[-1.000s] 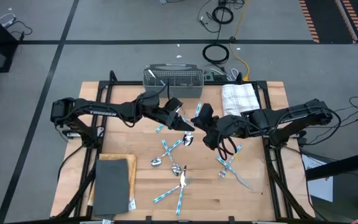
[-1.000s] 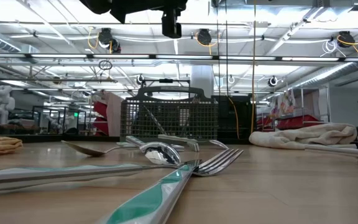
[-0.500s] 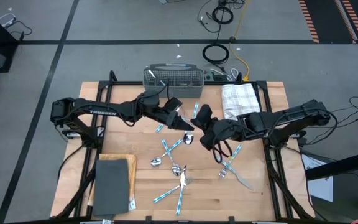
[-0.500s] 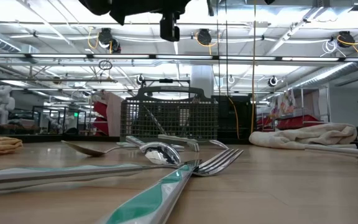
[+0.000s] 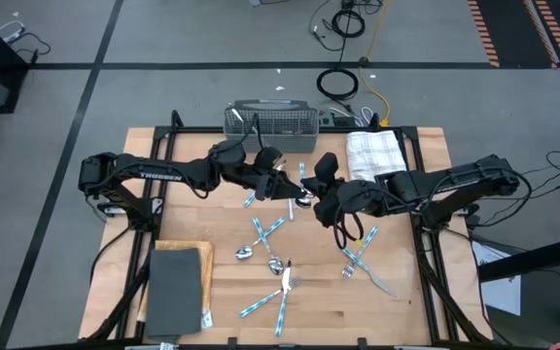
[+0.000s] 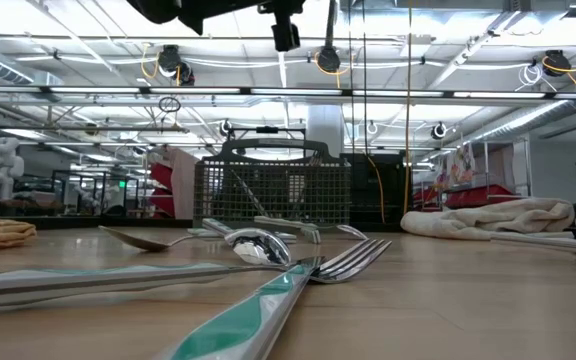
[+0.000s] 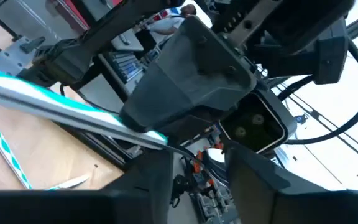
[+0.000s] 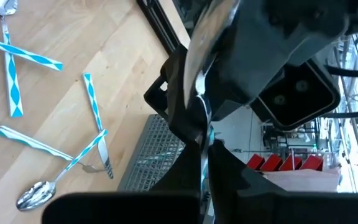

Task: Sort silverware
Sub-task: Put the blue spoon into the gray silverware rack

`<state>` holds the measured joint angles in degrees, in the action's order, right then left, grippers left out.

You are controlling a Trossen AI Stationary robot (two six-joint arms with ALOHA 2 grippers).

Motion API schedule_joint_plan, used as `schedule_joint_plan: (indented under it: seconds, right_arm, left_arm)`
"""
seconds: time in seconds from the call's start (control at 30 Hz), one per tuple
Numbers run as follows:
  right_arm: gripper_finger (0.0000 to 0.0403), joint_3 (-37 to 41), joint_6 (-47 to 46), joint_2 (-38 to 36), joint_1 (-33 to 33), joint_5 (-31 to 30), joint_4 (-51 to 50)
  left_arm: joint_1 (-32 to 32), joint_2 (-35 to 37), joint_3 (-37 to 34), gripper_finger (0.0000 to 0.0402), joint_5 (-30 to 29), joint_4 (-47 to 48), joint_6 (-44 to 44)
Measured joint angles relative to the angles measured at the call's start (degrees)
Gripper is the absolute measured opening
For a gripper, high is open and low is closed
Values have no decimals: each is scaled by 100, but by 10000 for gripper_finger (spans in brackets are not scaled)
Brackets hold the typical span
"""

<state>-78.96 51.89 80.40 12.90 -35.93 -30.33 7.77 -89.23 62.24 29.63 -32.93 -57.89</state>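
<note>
A piece of silverware (image 8: 211, 43) with a shiny metal end and a blue-and-white handle is held above the table's middle by my shut right gripper (image 5: 311, 192). In the left wrist view the same piece (image 7: 61, 109) runs into the right gripper. My left gripper (image 5: 284, 185) stands close beside it, on the left, fingers open (image 7: 194, 177) with nothing between them. Several more forks, spoons and knives (image 5: 272, 229) lie flat on the wood below. My right gripper pinches the piece between its two fingers (image 8: 185, 165), on the blue-and-white handle (image 8: 204, 140). The piece passes lengthwise between the fingers, and its metal end (image 8: 219, 18) sticks out past them. It is lifted clear of the table.
A grey mesh basket (image 5: 270, 122) stands at the far edge and a folded white towel (image 5: 373, 152) to its right. A dark grey pad (image 5: 177, 288) on a tan cloth lies at the near left. Crossed silverware (image 5: 360, 257) lies under the right arm, and more (image 5: 282, 284) near the front.
My left gripper has risen a little and opened its fingers partway, beside the right gripper. The right gripper has shifted slightly toward the far edge, and the piece stays with it above the table.
</note>
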Motion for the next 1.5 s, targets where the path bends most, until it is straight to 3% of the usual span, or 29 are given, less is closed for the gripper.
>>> schedule_joint_plan:
  seconds: [0.2,0.33,0.53,0.77,1.23,1.4,1.5]
  right_arm:
    - [1,4,-304,0,-58,243,17]
    - [1,4,-560,0,-94,494,23]
    - [1,5,-653,-19,-168,530,166]
    - [1,11,-1099,-178,-506,1051,172]
    - [1,15,-1263,-212,-931,1762,420]
    - [2,15,-1843,-237,-1138,1867,-271]
    - [19,14,-2490,-286,-1342,2662,-1284]
  left_arm:
    - [0,7,11,181,234,2,-27]
    - [37,7,11,183,845,-141,-310]
    - [75,7,11,183,1029,-227,-42]
    - [295,18,22,183,1660,-351,-124]
    - [297,28,33,183,1838,-455,-116]
    - [306,26,33,183,1834,-403,-20]
    - [310,22,31,183,1942,-288,-23]
